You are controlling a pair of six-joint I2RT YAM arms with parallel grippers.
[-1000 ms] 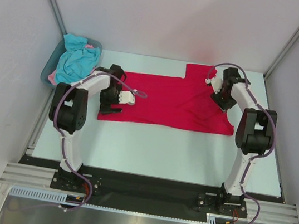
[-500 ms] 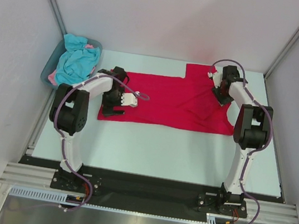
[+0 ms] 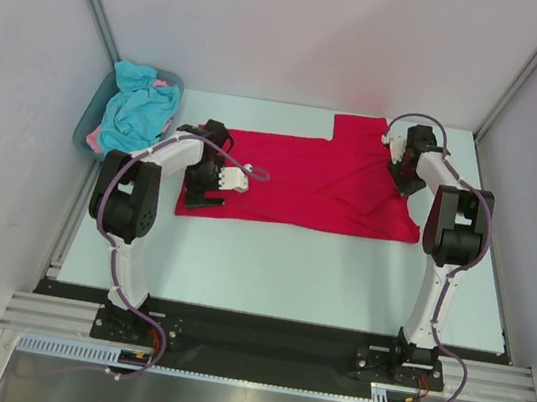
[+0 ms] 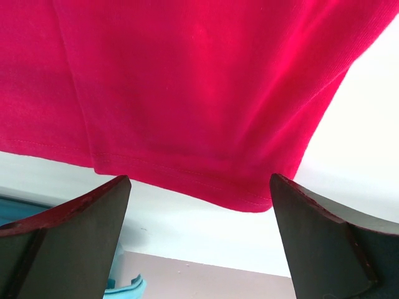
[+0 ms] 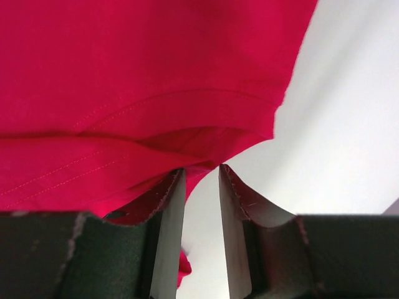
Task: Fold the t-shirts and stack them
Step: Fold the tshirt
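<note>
Left gripper (image 4: pixel 199 240): spread wide and holding nothing, poised over the hem corner of the red t-shirt (image 3: pixel 302 181).
Right gripper (image 5: pixel 201 171): jaws drawn to a narrow slit at a folded sleeve edge; I cannot tell whether cloth is pinched.
Shirt's place: spread flat on the bench (image 3: pixel 289 265) between both arms; turquoise and pink t-shirts (image 3: pixel 141 106) are heaped in the tub (image 3: pixel 83 133).
Handling: light and limp, likely to sag and crease; best pinched at hemmed corners.

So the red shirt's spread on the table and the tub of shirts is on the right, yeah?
No, the tub of shirts is on the left, per the top view. The red shirt is spread on the table.
</note>
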